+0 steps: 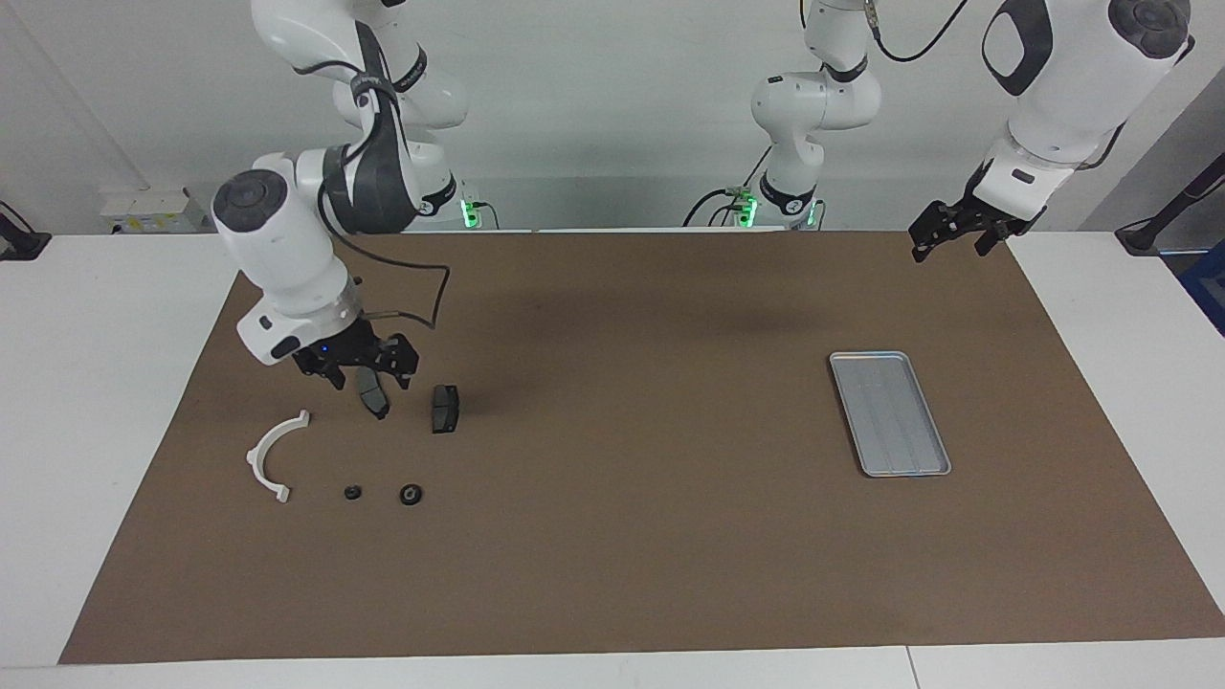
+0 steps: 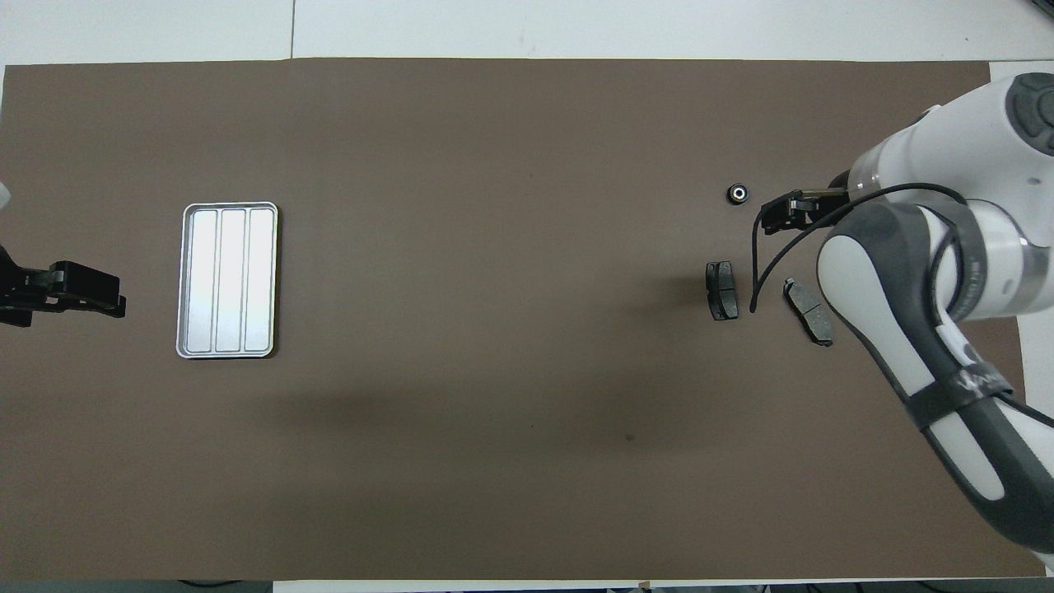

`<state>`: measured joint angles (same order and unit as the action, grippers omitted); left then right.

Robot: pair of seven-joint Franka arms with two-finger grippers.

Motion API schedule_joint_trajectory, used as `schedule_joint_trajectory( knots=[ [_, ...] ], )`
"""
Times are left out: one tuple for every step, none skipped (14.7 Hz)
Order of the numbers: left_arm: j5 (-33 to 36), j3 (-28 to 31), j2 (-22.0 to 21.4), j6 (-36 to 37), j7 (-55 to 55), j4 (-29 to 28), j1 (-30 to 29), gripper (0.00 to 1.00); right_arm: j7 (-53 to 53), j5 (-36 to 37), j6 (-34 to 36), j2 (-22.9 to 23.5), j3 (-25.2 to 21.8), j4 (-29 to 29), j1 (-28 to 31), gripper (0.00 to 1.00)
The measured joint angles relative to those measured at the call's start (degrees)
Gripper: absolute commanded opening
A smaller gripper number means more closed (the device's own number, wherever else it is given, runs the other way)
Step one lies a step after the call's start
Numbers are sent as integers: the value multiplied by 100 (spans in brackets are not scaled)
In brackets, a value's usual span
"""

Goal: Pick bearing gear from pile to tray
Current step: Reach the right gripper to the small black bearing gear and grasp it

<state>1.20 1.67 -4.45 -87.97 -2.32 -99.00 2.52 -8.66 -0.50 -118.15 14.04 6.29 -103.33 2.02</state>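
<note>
The pile lies on the brown mat toward the right arm's end. It holds a white half-ring bracket [image 1: 272,455], two dark grey brake pads [image 1: 374,396] [image 1: 445,409] and two small black round pieces [image 1: 352,493] [image 1: 411,494]. One round piece with a bright centre [image 2: 737,193] shows in the overhead view, and the right arm hides the other one and the bracket there. My right gripper [image 1: 366,371] hangs open and empty just above the pile, over the side with the small round pieces. The silver tray [image 1: 890,413] lies empty toward the left arm's end. My left gripper [image 1: 954,241] waits open, raised beside the tray's end of the mat.
The brown mat [image 1: 622,536] covers most of the white table. The right arm's black cable [image 2: 753,280] loops down beside the brake pads [image 2: 722,290] [image 2: 809,310]. The tray [image 2: 228,280] lies beside the left gripper [image 2: 82,295].
</note>
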Motion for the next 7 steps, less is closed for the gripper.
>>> schedule_joint_trajectory(
  knots=[
    [0,0,0,0,0,0,0,100,-152,30,-231,211,2,4,-43,100],
    [0,0,0,0,0,0,0,100,-266,98,-444,395,2,7,-82,100],
    [0,0,0,0,0,0,0,100,-341,194,-611,543,3,14,-102,100],
    [0,0,0,0,0,0,0,100,-377,268,-724,675,3,39,-105,100],
    [0,0,0,0,0,0,0,100,-441,339,-781,806,0,108,-103,100],
    [0,0,0,0,0,0,0,100,-586,435,-800,955,-3,231,-100,100],
    [0,0,0,0,0,0,0,100,-788,539,-801,1124,-3,395,-100,100]
  ],
)
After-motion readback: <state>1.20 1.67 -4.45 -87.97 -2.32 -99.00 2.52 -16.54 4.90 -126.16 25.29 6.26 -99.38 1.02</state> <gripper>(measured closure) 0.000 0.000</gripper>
